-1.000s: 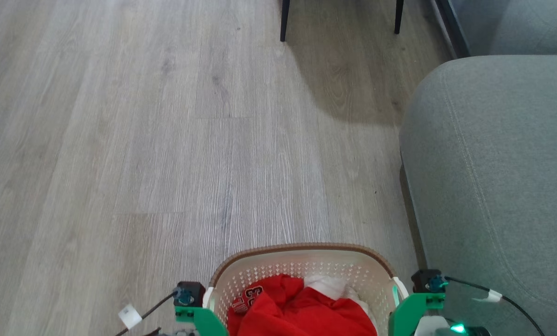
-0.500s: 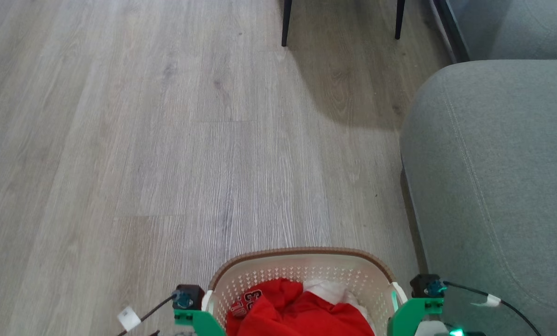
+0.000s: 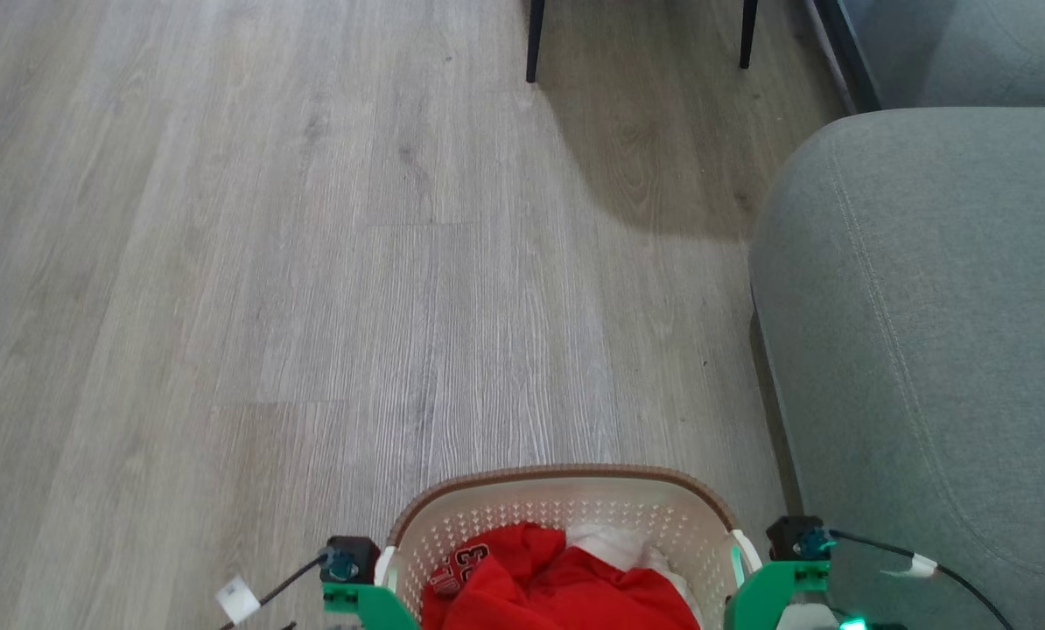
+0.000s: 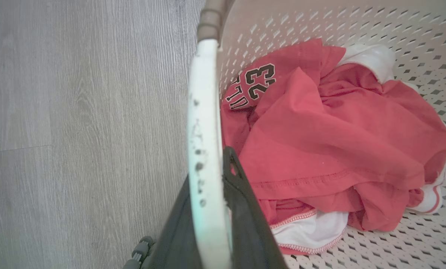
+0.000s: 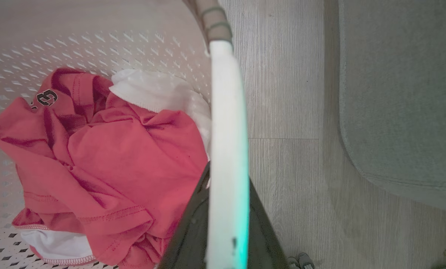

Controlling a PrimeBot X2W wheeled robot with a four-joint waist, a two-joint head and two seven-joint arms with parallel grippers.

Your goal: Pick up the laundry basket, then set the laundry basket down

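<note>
Holding unchanged since a second ago: left fingers [image 4: 245, 209] pinch the laundry basket [image 3: 566, 477] by its left handle [image 4: 204, 93], right fingers [image 5: 193, 224] by its right handle [image 5: 226, 104]; set-down appears still pending.

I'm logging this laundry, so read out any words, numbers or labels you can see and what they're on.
"23": black digits on the crumpled red fabric jersey in the cream perforated plastic laundry basket.
Letters beside it: partly folded under, unreadable.
Nothing legible on the small white tag on the black cable.
</note>
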